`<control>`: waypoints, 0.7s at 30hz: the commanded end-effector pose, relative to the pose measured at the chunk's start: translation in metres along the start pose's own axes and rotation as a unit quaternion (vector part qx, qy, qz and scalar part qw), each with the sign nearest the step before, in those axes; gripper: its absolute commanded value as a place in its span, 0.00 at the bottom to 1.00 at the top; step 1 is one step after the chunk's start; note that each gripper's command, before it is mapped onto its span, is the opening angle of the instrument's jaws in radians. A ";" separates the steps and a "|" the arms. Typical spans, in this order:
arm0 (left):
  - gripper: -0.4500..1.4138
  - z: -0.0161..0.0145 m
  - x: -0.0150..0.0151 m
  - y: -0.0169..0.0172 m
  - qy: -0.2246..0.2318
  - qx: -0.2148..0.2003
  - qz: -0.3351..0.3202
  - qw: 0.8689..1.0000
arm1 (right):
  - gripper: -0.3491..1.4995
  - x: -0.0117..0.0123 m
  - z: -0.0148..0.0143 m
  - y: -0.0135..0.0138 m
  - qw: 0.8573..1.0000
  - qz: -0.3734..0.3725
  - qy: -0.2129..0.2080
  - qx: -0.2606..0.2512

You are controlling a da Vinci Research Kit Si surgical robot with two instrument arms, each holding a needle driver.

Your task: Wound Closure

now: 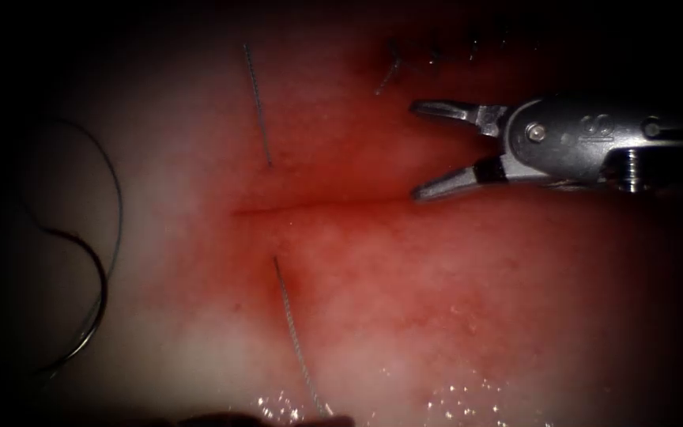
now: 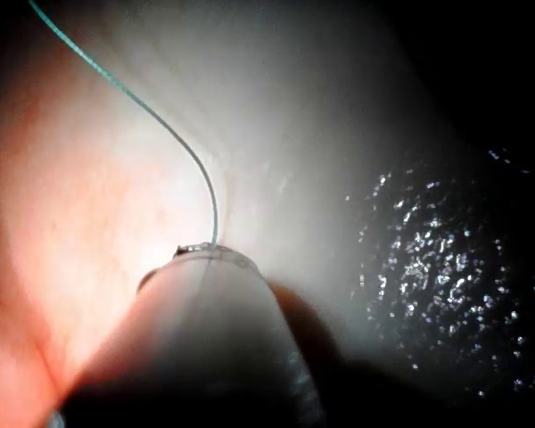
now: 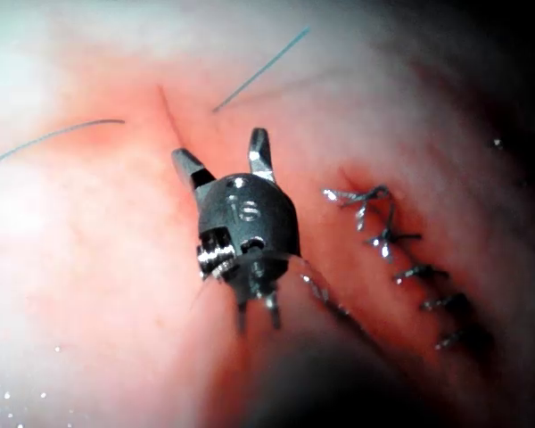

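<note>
On the tissue [image 1: 452, 316] the cut [image 1: 318, 207] runs sideways. The thread [image 1: 258, 111] enters the tissue above the cut's left end and comes out below it as a straight strand [image 1: 294, 340]. That strand leads down to my left tool [image 1: 278, 419] at the picture's edge. The thread [image 2: 174, 134] meets the left tool's tip [image 2: 209, 259], which seems shut on it. My right tool [image 1: 416, 150] hovers open just above the cut, right of the thread, holding nothing. Its open jaws [image 3: 223, 150] point at the cut's end. A dark curved needle [image 1: 96, 308] seems to lie free at the far left.
Slack dark thread [image 1: 116, 190] loops at the far left by the needle. Finished stitches [image 3: 383, 236] with cut ends run behind the right tool, at the back right [image 1: 434, 55]. Red fluid stains the tissue around the cut.
</note>
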 end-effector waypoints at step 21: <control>0.00 -0.0063 -0.0061 -0.0040 -0.035 0.076 -0.044 0.996 | 0.78 -0.0027 0.0074 -0.0070 0.982 -0.074 0.098 0.143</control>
